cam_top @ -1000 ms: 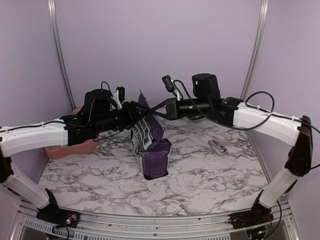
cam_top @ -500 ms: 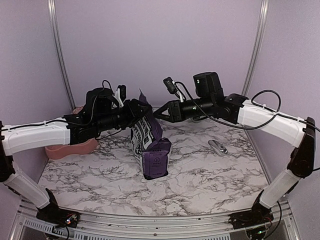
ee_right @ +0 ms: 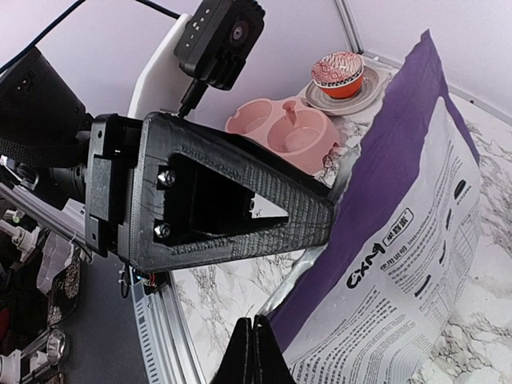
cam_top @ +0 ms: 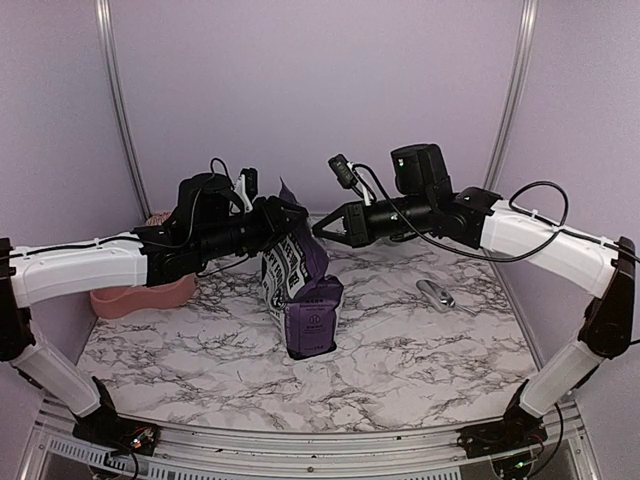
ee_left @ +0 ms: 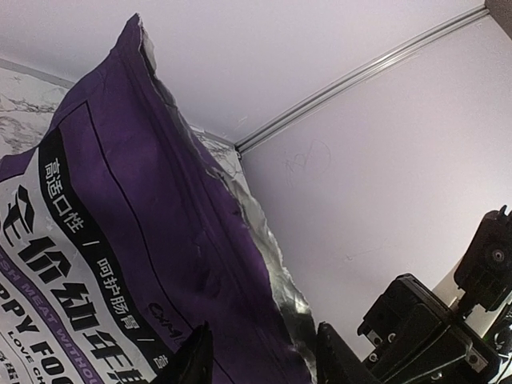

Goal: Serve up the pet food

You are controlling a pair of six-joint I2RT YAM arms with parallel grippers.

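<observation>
The pet food bag (cam_top: 287, 268), purple with a white printed panel, stands upright mid-table. It fills the left wrist view (ee_left: 120, 240) and the right of the right wrist view (ee_right: 416, 240). My left gripper (cam_top: 292, 222) is at the bag's upper edge. Its fingers are apart (ee_left: 262, 356), with the purple wall and silver inner rim between them. My right gripper (cam_top: 318, 228) is shut and empty (ee_right: 254, 336), just right of the bag top and apart from it.
A pink double bowl (cam_top: 140, 295) sits at the left wall, also in the right wrist view (ee_right: 288, 132). A small red patterned bowl (ee_right: 340, 76) stands behind it. A metal scoop (cam_top: 437, 293) lies at the right. The purple part at the front is the bag's own lower side.
My right gripper has drawn back to the right, away from the bag top. My left gripper has edged right toward the bag. The bag has not moved.
</observation>
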